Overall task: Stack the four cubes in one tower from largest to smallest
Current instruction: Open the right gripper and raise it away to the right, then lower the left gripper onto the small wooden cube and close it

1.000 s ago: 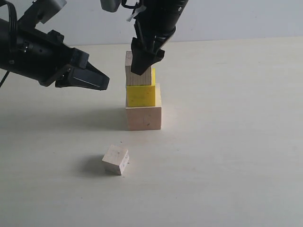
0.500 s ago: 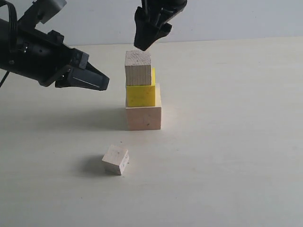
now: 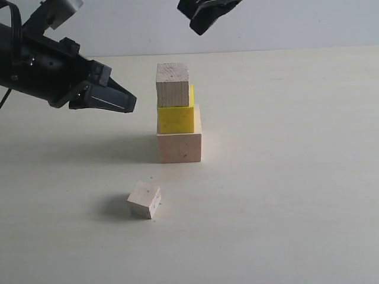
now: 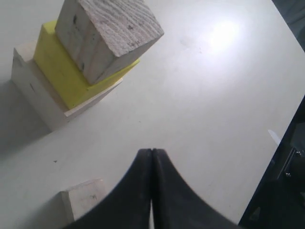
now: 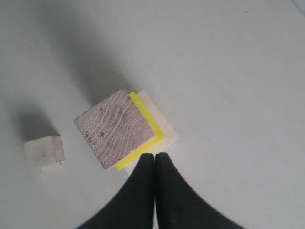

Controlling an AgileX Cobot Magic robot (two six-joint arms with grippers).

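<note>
Three cubes stand stacked at the table's middle: the large pale wooden cube at the bottom, the yellow cube on it, the medium wooden cube on top. The small wooden cube lies alone on the table in front of the stack, a little to the left. My right gripper hangs shut and empty high above the stack. My left gripper is shut, empty, left of the stack well above the table.
The pale table carries nothing else. The left arm's black body reaches in from the left edge. A dark edge and a fixture show at one side of the left wrist view.
My right gripper has let go of the medium wooden cube on the stack and risen straight up, well above it. The left arm and the cubes have not moved.
</note>
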